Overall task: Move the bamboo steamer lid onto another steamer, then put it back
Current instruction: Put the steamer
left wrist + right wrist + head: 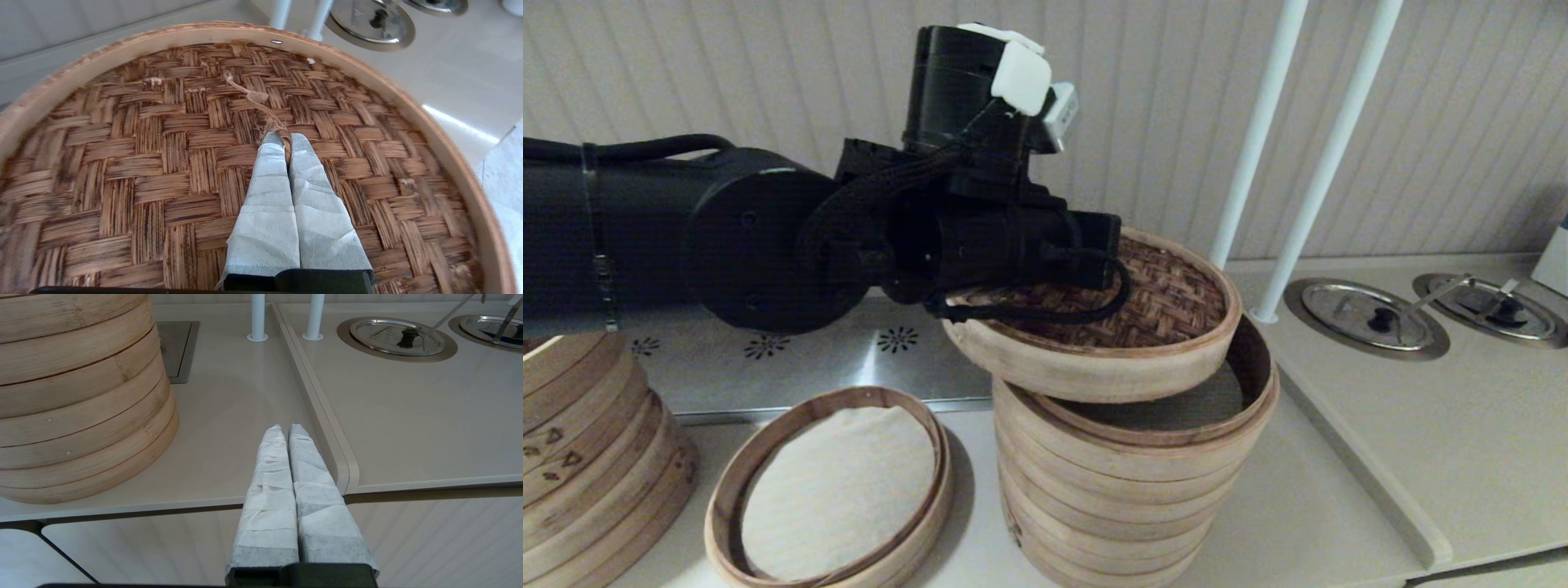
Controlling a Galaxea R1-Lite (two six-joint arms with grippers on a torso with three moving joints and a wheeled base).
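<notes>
Left gripper [286, 141] clamped on the bamboo steamer lid's [1143, 314] centre loop, lid tilted, overlapping the tall steamer stack [1127, 482]; right gripper [288, 430] closed, empty.

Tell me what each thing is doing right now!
Lid: tilted, held above the tall steamer stack, not seated.
Left gripper: shut on the lid's handle loop.
Right gripper: shut, empty, low beside the stack.
Stack: uncovered.
Low tray: open.
</notes>
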